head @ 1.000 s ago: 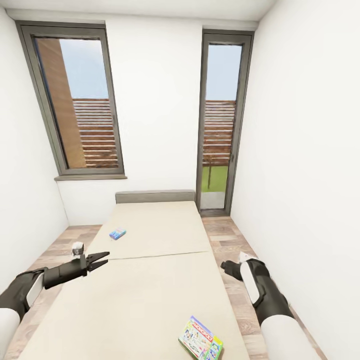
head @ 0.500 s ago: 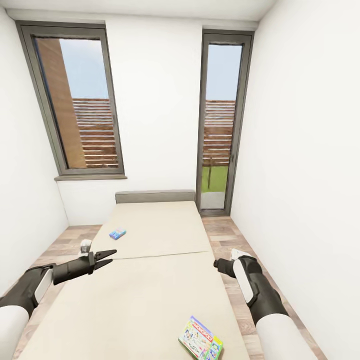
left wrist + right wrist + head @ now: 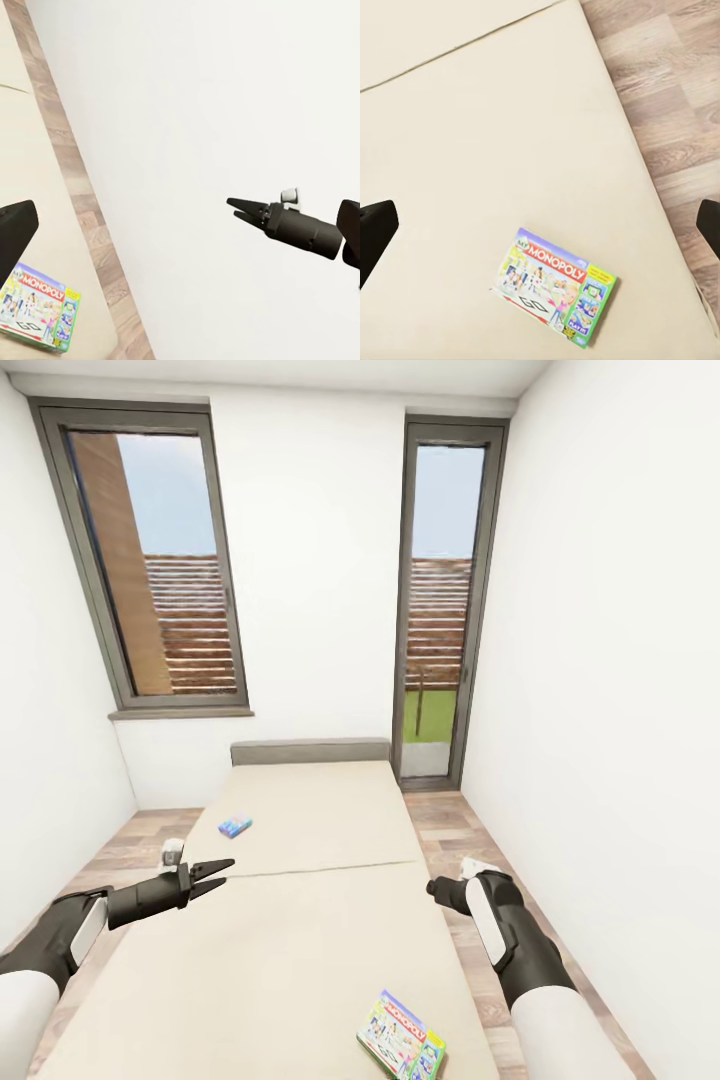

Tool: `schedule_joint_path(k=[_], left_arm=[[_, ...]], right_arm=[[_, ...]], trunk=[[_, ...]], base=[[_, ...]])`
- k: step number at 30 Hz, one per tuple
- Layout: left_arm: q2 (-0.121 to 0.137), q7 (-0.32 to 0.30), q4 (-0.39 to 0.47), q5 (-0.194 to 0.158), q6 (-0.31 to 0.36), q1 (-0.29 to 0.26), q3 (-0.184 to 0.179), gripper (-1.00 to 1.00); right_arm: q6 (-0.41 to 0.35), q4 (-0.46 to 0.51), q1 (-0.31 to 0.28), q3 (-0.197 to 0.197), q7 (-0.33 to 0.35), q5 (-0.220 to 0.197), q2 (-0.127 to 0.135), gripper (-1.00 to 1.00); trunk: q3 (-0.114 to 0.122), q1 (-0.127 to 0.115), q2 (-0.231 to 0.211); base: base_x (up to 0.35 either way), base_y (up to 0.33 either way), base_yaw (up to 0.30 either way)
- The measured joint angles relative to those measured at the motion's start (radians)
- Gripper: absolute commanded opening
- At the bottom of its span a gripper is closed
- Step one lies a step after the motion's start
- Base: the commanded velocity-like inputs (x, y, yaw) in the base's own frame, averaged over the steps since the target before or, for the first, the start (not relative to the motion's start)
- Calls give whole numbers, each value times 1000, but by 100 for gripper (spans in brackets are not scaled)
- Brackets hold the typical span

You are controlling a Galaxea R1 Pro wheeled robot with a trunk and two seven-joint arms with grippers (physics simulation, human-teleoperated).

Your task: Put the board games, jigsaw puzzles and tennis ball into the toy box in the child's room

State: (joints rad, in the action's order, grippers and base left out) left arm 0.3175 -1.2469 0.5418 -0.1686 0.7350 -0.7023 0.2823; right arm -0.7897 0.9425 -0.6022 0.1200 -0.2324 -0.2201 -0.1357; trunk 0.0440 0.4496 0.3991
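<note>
Narrow room with plain white walls (image 3: pixel 320 560) and a white ceiling (image 3: pixel 300 375). Two tall dark-framed windows: a wider left window (image 3: pixel 150 560) above a grey sill (image 3: pixel 180 713), and a slim floor-length right window (image 3: pixel 440 600) showing sky, slatted fence and grass. Wood-plank floor (image 3: pixel 450 830). Centre: beige two-section bed (image 3: pixel 290 900) with grey headboard (image 3: pixel 310 751). Even daylight.

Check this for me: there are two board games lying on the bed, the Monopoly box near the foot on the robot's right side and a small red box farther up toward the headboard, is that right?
Not quite: the small box farther up toward the headboard is blue, not red, as the head view shows. The rest holds: the Monopoly box lies near the foot of the bed on the robot's right side.
</note>
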Motion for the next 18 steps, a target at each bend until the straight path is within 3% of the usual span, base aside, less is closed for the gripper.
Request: schedule_joint_path(k=[8, 15, 18], left_arm=[[-3, 0, 0, -1, 0, 0, 1, 100], [-49, 1, 0, -1, -2, 0, 0, 100], [-54, 1, 0, 0, -2, 0, -1, 100]], right_arm=[[-2, 0, 0, -1, 5, 1, 0, 100], [-4, 0, 0, -1, 7, 0, 0, 100], [-4, 0, 1, -1, 6, 0, 0, 100]], trunk=[[-12, 0, 0], [-24, 0, 0], [-29, 0, 0]], base=[[0, 0, 0], [0, 0, 0], [0, 0, 0]])
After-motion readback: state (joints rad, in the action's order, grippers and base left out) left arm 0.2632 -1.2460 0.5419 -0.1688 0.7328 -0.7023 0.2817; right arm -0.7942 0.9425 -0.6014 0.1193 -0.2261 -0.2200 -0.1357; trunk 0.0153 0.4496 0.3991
